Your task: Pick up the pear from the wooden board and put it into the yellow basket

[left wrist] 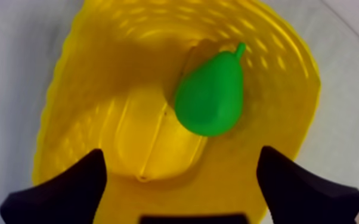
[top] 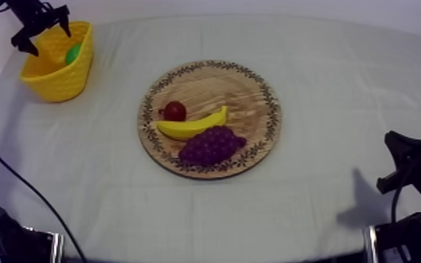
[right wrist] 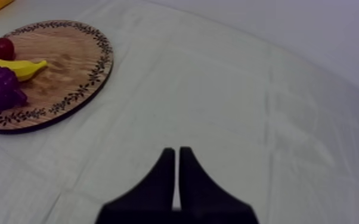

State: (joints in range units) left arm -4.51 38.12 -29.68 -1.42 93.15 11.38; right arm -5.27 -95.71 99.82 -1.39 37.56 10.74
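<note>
Green pear (left wrist: 210, 95) inside the yellow basket (left wrist: 92, 83), lying on its side against the sloping inner wall, just beside the flat bottom, stem toward the rim. Directly above the basket, the left gripper (left wrist: 180, 158) — both black fingers (left wrist: 68, 190) spread wide, nothing between them, touching neither pear nor basket wall.

Seen from the top view: basket at the far left corner of the grey-white cloth (top: 325, 70), well apart from the round wooden board (top: 245, 94) at the table's middle. On the board, inside the patterned rim: a small red fruit (top: 175, 110) touching the far side of a banana (top: 192, 126), and a bunch of purple grapes (top: 212, 145) pressed against the banana's near side.

Low over bare cloth at the right side, the right gripper (right wrist: 176, 151) — fingers pressed together into a narrow wedge, clenched on nothing. Ahead of it and off to one side, well apart: the board with banana, grapes and small red fruit.
</note>
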